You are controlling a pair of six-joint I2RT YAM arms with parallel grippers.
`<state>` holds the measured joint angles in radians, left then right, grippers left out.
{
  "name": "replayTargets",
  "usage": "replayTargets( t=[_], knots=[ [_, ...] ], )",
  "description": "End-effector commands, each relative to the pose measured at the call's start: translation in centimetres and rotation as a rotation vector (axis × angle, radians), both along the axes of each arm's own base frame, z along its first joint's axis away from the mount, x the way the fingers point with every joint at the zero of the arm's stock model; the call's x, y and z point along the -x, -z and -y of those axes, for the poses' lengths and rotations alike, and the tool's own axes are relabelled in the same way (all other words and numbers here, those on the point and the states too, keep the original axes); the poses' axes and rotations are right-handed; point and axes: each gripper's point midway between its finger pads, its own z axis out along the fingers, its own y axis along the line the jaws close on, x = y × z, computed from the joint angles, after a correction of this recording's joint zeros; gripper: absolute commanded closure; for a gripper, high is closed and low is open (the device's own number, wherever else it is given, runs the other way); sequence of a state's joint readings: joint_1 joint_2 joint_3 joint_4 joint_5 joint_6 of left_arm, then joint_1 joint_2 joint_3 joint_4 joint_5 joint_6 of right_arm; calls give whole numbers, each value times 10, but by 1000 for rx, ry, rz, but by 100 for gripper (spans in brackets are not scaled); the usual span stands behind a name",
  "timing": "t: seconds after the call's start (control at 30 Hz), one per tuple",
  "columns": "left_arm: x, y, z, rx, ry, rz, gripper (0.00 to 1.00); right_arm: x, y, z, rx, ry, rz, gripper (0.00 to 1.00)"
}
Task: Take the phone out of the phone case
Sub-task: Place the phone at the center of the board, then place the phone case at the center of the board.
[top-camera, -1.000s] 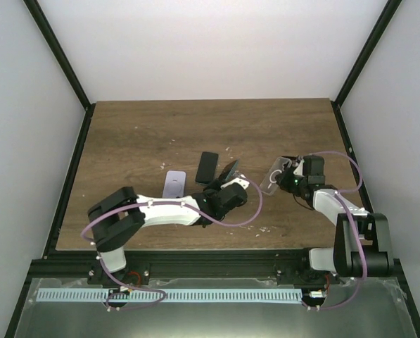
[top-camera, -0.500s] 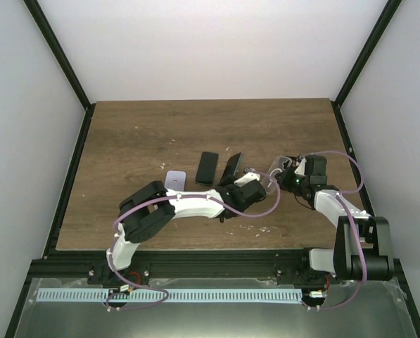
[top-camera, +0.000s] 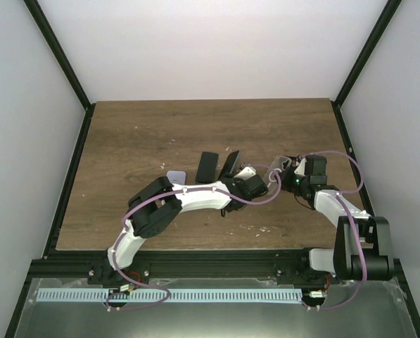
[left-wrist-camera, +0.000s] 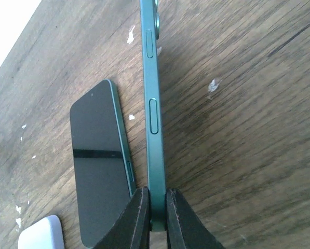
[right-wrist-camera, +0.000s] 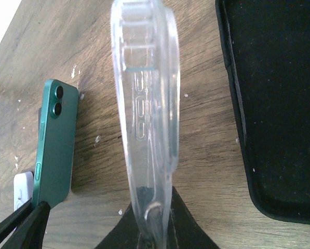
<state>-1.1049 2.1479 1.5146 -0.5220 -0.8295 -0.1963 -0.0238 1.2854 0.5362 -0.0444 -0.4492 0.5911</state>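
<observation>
Wood-grain table (top-camera: pixel 139 134) inside a white-walled enclosure forms the work surface.

1. Far left of the group: a small white object (top-camera: pixel 173 175) lies flat. The left arm (top-camera: pixel 188 197) now covers its near part. One second ago it was fully exposed.
2. Just to its right, a dark phone (left-wrist-camera: pixel 100 166) lies screen up, in the same place as before.
3. Next to the right: the left gripper (left-wrist-camera: pixel 156 199) has its fingers pressed against both faces of the green phone (left-wrist-camera: pixel 153 114), pinching it at one end. The phone stands on its long edge, side buttons toward the wrist camera. Contact with the table cannot be confirmed. Compared with one second ago, the left arm is stretched further to the right and far side. The phone sits higher in the overhead view, just beside the dark phone.
4. Further right: the right gripper (right-wrist-camera: pixel 152 210) is clamped on the lower end of the clear case (right-wrist-camera: pixel 147 104), which is upright and holds nothing. Its position is practically unchanged.
5. Far right in the right wrist view: a black case (right-wrist-camera: pixel 271 104) lies open side up.

Assessment: phone and clear case are apart, each in its own gripper, so the extraction appears complete. The remaining work is likely to lay both parts down. Releasing the phone while it is on edge risks it toppling onto the dark phone.
</observation>
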Motion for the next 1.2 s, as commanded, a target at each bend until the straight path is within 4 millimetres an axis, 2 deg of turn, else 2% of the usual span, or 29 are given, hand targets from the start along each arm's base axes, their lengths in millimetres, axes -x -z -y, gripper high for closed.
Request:
replayTargets(
  t=[0.0, 0.3, 0.47, 0.53, 0.63, 0.7, 0.8, 0.87, 0.97, 1.03, 1.17],
  knots=[
    [6, 32, -19, -66, -28, -133, 91, -4, -5, 1, -4, -5, 16, 99],
    [-1, 42, -22, -81, -57, -176, 83, -4, -5, 1, -3, -7, 18, 99],
    [0, 43, -19, -76, -44, -192, 57, -4, -6, 1, 2, -15, 28, 99],
    [2, 40, -18, -61, -35, -197, 51, -5, -6, 1, 5, -21, 35, 99],
    [5, 30, -17, -26, -23, -202, 47, -4, -9, 0, 14, -34, 54, 99],
    [10, 19, -16, 13, -9, -220, 44, -5, -12, 0, 26, -47, 68, 99],
    [22, -16, -16, 105, 28, -239, 40, -8, -24, 1, 79, -89, 100, 99],
    [30, -39, -21, 160, 48, -239, 39, -12, -36, -6, 108, -178, 150, 99],
    [43, -72, -36, 218, 72, -226, 38, -15, -50, -26, 127, -402, 218, 99],
    [51, -95, -45, 259, 89, -217, 38, -18, -51, -34, 108, -499, 182, 99],
    [69, -126, -60, 324, 140, -218, 38, -27, -36, -38, 70, -604, 25, 92]
  ],
)
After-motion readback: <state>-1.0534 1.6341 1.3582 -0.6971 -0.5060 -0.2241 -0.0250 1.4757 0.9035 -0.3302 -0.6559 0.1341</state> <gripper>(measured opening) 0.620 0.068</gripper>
